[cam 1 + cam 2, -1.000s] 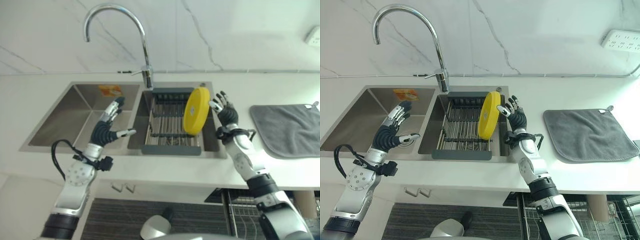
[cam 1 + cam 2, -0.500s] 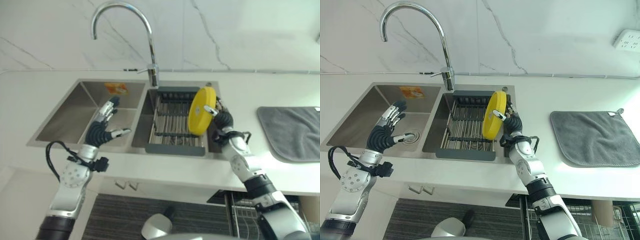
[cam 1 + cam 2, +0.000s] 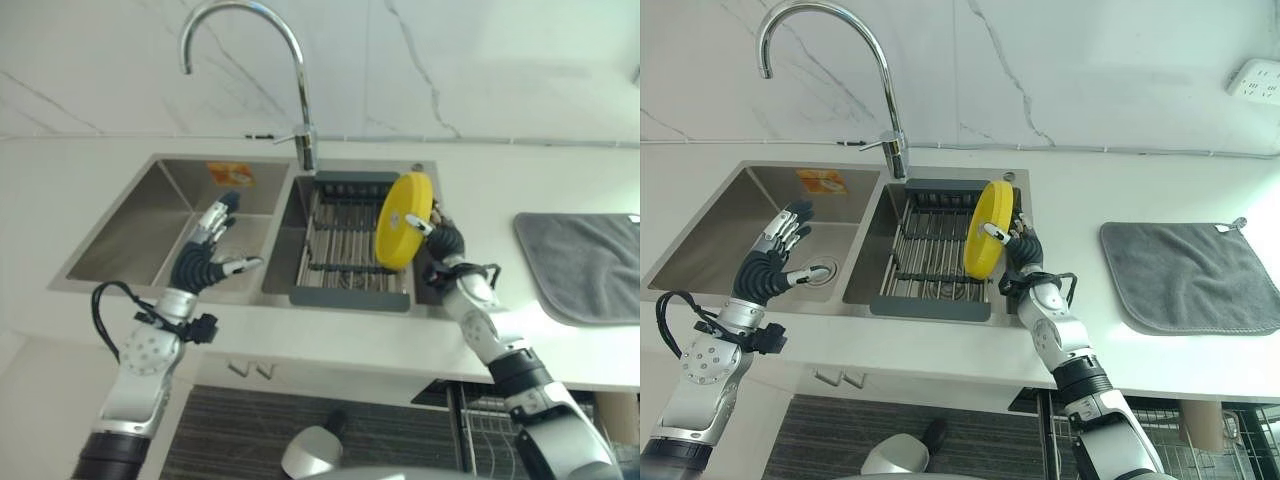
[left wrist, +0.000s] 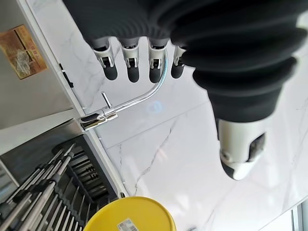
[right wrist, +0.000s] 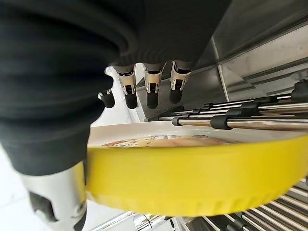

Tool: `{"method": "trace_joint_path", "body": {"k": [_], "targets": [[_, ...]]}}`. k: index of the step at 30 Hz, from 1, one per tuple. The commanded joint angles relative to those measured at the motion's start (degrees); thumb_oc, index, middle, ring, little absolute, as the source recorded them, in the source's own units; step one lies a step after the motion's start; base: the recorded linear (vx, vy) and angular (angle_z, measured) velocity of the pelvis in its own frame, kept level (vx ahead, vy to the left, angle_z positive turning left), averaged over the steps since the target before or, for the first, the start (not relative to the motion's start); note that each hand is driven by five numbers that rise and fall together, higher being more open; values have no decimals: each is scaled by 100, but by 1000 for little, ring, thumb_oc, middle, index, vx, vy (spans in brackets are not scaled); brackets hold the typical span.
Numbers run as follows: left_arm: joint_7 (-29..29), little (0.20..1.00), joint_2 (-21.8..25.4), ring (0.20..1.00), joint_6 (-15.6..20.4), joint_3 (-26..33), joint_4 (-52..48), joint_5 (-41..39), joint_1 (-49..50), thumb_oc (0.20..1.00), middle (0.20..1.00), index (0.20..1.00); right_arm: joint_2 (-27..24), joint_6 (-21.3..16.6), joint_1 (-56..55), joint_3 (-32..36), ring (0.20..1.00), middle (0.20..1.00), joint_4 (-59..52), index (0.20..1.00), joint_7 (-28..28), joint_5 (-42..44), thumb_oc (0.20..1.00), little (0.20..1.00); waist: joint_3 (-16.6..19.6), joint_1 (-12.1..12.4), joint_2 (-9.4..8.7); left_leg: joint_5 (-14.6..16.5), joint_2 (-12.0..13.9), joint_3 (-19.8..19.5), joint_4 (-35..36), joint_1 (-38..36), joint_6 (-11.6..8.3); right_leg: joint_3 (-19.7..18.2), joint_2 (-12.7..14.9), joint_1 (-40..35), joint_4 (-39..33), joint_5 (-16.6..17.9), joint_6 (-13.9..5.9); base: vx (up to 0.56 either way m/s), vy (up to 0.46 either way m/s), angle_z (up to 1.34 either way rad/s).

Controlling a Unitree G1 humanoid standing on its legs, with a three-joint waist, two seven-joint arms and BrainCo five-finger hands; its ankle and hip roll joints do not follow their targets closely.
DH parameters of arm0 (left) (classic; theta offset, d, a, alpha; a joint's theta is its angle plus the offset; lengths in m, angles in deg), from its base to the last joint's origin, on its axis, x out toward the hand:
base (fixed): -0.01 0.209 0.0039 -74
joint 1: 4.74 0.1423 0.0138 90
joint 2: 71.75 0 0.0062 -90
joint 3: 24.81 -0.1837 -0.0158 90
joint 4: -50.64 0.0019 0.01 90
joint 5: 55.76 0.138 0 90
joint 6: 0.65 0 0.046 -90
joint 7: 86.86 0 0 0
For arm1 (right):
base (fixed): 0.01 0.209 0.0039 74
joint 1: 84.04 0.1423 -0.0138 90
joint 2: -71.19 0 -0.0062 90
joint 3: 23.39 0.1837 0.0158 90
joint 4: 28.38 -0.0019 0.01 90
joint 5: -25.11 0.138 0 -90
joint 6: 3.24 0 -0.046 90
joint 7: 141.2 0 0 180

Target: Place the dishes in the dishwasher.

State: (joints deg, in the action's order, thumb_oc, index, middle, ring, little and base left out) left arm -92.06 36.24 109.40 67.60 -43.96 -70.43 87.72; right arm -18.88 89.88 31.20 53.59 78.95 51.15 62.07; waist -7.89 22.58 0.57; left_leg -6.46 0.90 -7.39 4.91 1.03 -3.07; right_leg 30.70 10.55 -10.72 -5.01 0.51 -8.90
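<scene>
Two basins make up the steel sink (image 3: 700, 255): the left basin holds nothing but a drain (image 3: 821, 271) and an orange sticker (image 3: 822, 182) on its far wall, while the right basin carries a dark drying rack (image 3: 930, 262) with metal bars. One yellow plate (image 3: 987, 229) stands on edge at the rack's 3 o'clock end, leaning a little, its underside turned toward the rack's middle. In the right wrist view the plate's yellow rim runs between the thumb and the row of fingers (image 5: 152, 94), with the fingers reaching past its pale printed face and the thumb on the other side, so the right hand (image 3: 1020, 248) is open around the plate's 3 o'clock edge. That hand comes up from 5 o'clock of the plate, over the counter's (image 3: 1110, 340) front strip. A grey towel (image 3: 1190, 275) lies flat on the counter well to 3 o'clock of the sink. The curved faucet (image 3: 830, 30) rises at 12 o'clock, between the basins. Over the left basin the left hand (image 3: 772, 262) hovers with fingers loosely spread and thumb out, holding nothing, well apart from the plate.
</scene>
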Motion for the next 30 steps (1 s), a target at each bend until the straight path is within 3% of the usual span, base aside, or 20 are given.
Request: {"method": "trace_joint_path", "body": {"k": [1,30], "targets": [[97,1000,250,1000,178,67,-305,-60,-29,1000,1000,1000,-119,60,297,-289,1000,1000,-602,1000,131,-245,1000,1000,284,-32,-75,-379,-24,11,9,371,56,-83,7,-97,297,117,246,0,0,0],[176,1000,211,1000,-109,64,-468,42,-2,1000,1000,1000,-112,726,372,-373,1000,1000,-1168,1000,764,-524,1000,1000,267,-102,-125,-341,-34,55,9,319,65,-164,16,-23,327,142,222,0,0,0]]}}
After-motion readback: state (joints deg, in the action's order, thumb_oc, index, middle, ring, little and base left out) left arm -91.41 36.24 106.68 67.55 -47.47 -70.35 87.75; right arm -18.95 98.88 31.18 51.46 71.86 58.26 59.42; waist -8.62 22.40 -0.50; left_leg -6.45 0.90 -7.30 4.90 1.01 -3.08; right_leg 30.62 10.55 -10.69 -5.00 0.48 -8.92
